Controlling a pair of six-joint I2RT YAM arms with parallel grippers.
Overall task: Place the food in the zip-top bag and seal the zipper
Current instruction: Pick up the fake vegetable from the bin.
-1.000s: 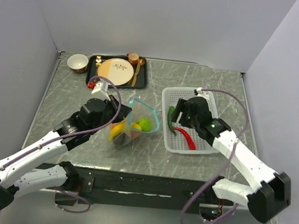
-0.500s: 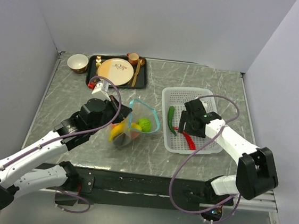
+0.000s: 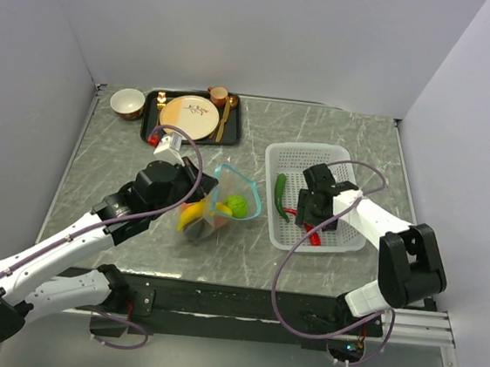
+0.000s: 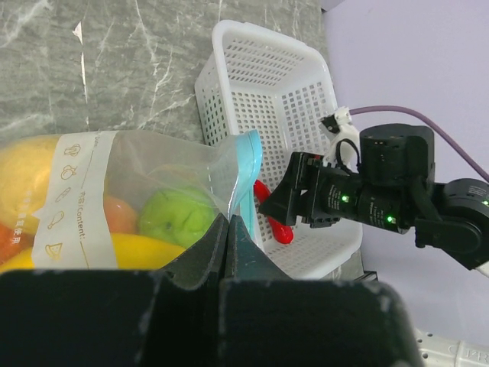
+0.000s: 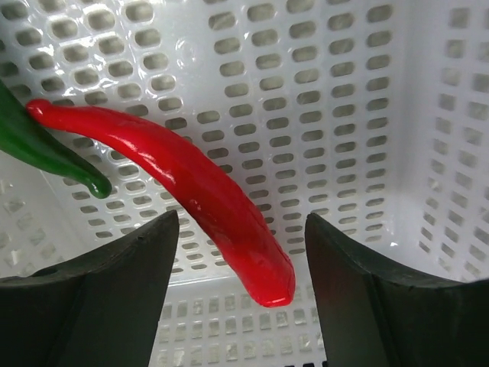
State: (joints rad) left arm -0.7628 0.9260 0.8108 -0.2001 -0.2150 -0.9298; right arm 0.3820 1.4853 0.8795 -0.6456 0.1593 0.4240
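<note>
The zip-top bag (image 4: 153, 164) stands near the middle of the worktop (image 3: 356, 129), a little toward the near edge, with its mouth gaping toward the right edge. The left gripper (image 4: 229, 223) has its jaws pressed together on the clear film at the corner of that mouth, just below the teal-blue zipper (image 4: 246, 172), and holds the corner up. Through the plastic the lime-green ball (image 4: 179, 216) shows, with the yellow banana (image 4: 141, 251) under it and the orange tomato (image 4: 118, 214) beside it, all inside the bag.

The white perforated basket (image 3: 312, 147) lies near the right edge of the worktop, just beside the bag. The red chilli (image 5: 191, 180) lies on the basket's floor, and the green pepper (image 5: 38, 145) lies against the chilli's upper end, toward the basket's left wall. The right gripper (image 5: 241, 229) points down into the basket with its jaws apart. Its dark fingers (image 5: 107, 290) stand one on each side of the chilli's lower half, and a strip of white basket floor shows between each finger and the chilli.

At the far left corner of the worktop a black tray (image 3: 231, 136) carries a round plate (image 3: 189, 114) and a small cup (image 3: 218, 96). A bowl (image 3: 127, 101) sits beside the tray, nearer the left edge.
</note>
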